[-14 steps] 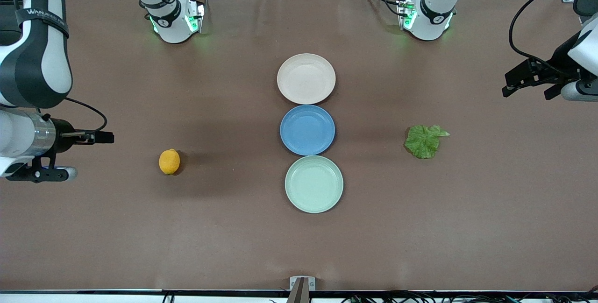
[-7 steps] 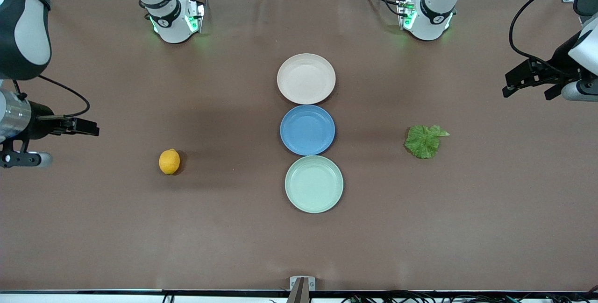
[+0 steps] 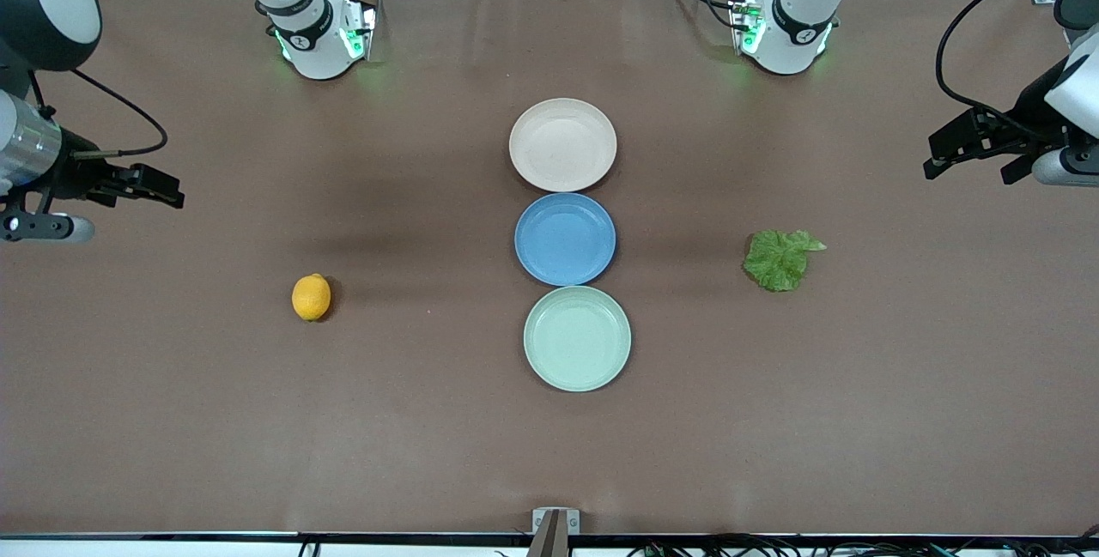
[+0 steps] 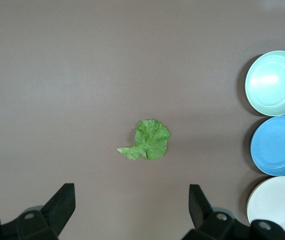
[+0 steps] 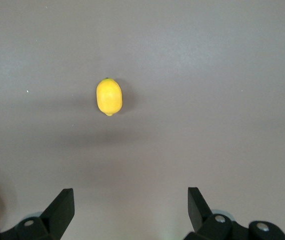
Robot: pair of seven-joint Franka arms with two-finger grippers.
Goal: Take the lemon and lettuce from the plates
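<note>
The lemon (image 3: 311, 297) lies on the bare table toward the right arm's end; it also shows in the right wrist view (image 5: 109, 96). The lettuce (image 3: 780, 259) lies on the bare table toward the left arm's end, and in the left wrist view (image 4: 147, 140). The beige plate (image 3: 562, 145) and the mint plate (image 3: 577, 338) are empty. My right gripper (image 3: 163, 188) is open and empty, over the table's edge at its own end (image 5: 131, 205). My left gripper (image 3: 940, 154) is open and empty, over the table at its own end (image 4: 131, 205).
An empty blue plate (image 3: 565, 239) sits between the beige and mint plates, the three in a row mid-table. All three show in the left wrist view: mint (image 4: 275, 82), blue (image 4: 277, 145), beige (image 4: 275, 200). The arm bases (image 3: 322, 38) stand farthest from the camera.
My right gripper has drawn back from the lemon, toward its end of the table and toward the base side. The left arm, the lemon, the lettuce and the plates have not moved.
</note>
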